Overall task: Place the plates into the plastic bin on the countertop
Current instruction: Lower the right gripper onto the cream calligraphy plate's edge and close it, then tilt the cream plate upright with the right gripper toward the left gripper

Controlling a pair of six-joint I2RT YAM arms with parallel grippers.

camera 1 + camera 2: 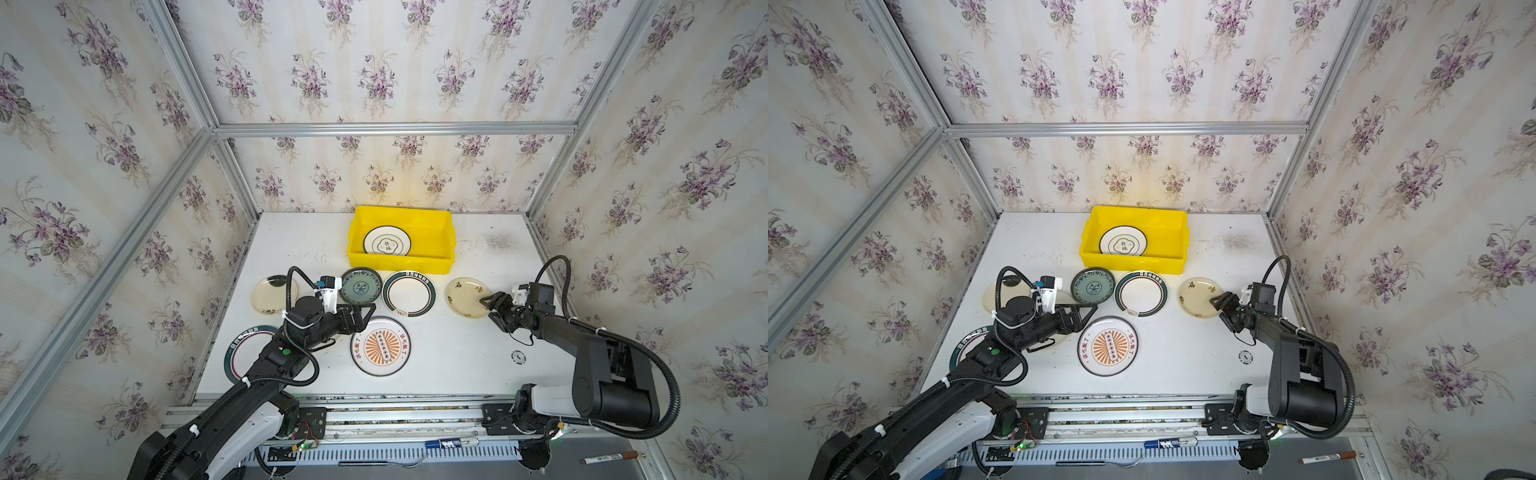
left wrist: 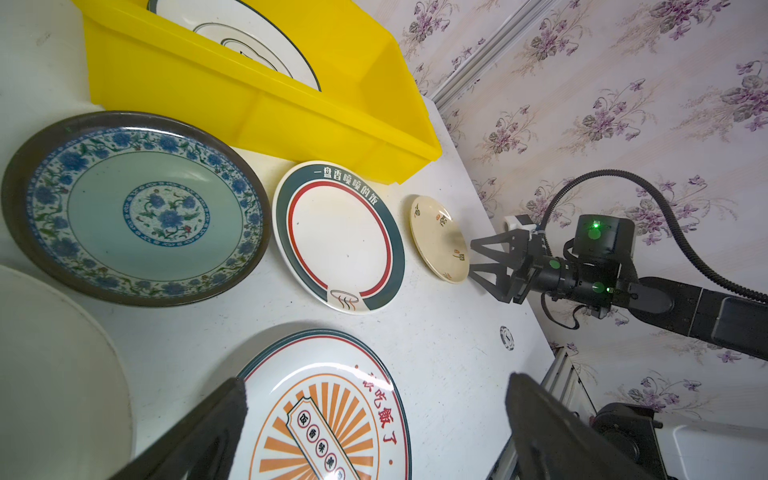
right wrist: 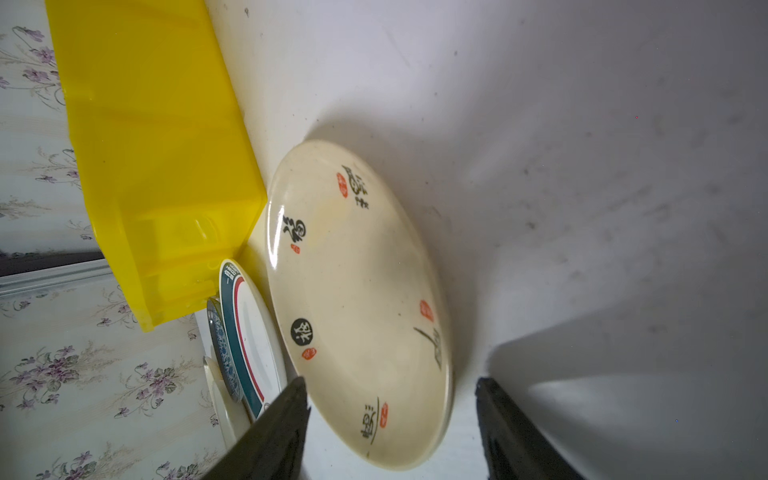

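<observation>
Floral wallpaper (image 1: 374,75) and aluminium rails (image 1: 395,129) box in the white countertop (image 1: 449,365) I am working over. At the far left lies the left cream plate (image 1: 270,293). Nearer to me, a dark-green-rimmed plate (image 1: 243,349) sits partly hidden under the left arm (image 1: 270,361). The left gripper (image 2: 376,378) hangs with its jaws spread wide, holding nothing, above the far rim of the sunburst plate (image 1: 380,346). Just beyond it rests the teal floral plate (image 1: 360,286).

At the middle rear stands the yellow plastic bin (image 1: 399,264), with one white plate (image 1: 387,241) bearing black characters in its left half. Just in front of the bin, close beside the teal one, lies the ringed plate (image 1: 408,293), which has a green band and a red circle.

Further right is the cream calligraphy plate (image 1: 463,295). The right gripper (image 3: 390,380) straddles its rim, jaws partly apart. My wrist view shows a gap between one finger (image 3: 498,415) and the rim, so nothing is clamped. Whether the other finger touches, I cannot tell.
</observation>
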